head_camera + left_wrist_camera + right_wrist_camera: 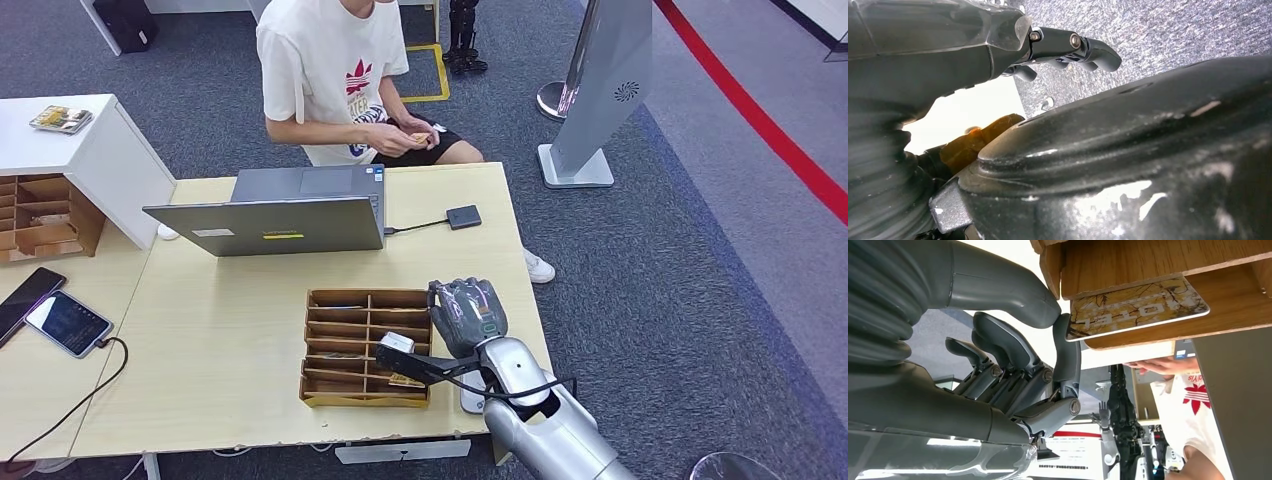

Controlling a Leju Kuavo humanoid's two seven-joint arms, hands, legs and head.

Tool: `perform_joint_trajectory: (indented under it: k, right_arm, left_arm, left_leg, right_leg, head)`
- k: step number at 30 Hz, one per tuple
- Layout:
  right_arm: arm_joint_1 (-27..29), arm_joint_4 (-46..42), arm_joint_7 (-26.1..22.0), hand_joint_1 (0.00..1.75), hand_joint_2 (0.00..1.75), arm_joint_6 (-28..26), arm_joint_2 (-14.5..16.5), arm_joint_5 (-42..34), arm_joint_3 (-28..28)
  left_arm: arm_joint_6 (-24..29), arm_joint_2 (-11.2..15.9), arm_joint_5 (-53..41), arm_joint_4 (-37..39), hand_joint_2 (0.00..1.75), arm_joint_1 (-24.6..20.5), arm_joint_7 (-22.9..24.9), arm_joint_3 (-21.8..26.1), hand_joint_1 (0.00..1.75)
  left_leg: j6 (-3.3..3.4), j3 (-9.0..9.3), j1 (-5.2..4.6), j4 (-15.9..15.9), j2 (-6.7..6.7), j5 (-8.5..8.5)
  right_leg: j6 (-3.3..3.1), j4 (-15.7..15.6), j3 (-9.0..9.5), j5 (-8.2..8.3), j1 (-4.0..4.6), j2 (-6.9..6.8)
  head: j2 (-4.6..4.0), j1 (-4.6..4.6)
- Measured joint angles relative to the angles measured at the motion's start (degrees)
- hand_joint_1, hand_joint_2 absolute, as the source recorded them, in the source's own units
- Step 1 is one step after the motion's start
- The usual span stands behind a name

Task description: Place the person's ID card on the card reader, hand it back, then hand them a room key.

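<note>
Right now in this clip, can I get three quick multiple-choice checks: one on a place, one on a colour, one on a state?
1. Where is the card reader? A. on the table to the right of the laptop B. inside the wooden tray C. on the floor
2. What colour is the person's shirt? A. black B. white C. green
3. What is the right hand doing? A. holding a phone B. pressing the laptop C. pinching a room key at the wooden tray

Answers: 1 A, it lies there, cabled to the laptop. 2 B, white with a red logo. 3 C, thumb and finger close on the card's edge.
</note>
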Motion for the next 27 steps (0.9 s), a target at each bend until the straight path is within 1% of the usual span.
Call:
perform_joint_trajectory:
  k: [7,15,21,27]
  right_arm:
    - [0.00,0.00,-0.03,1.75,1.75,0.02,0.04,-0.07,-0.36]
    - [0.01,-0.53,-0.75,1.75,1.75,0.71,0.09,-1.84,-1.55]
    - [-0.03,-3.32,-0.69,1.75,1.75,-1.55,0.09,-2.04,-3.27]
    - [-0.02,-5.86,-0.68,1.75,1.75,-2.36,0.09,-2.25,-4.50]
  left_arm:
    - [0.02,0.00,0.07,0.00,1.75,0.00,0.00,-0.04,0.00]
    - [0.11,0.00,0.58,0.00,1.75,-0.05,0.00,-0.86,0.00]
    - [0.11,0.00,1.06,0.00,1.75,-0.05,-0.07,-0.99,0.00]
    - [0.11,0.00,1.28,0.00,1.75,-0.04,-0.11,-1.01,0.00]
  left_leg:
    - [0.00,0.00,0.00,0.00,0.00,0.00]
    - [0.00,0.00,0.00,0.00,0.00,0.00]
    - [0.00,0.00,0.00,0.00,0.00,0.00]
    - [0.00,0.00,0.00,0.00,0.00,0.00]
  right_leg:
    - [0.00,0.00,0.00,0.00,0.00,0.00]
    - [0.00,0.00,0.00,0.00,0.00,0.00]
    - [0.00,0.00,0.00,0.00,0.00,0.00]
    - [0.00,0.00,0.00,0.00,0.00,0.00]
  head:
    - [0.00,0.01]
    - [0.00,0.01]
    - [0.00,0.01]
    - [0.00,-0.01]
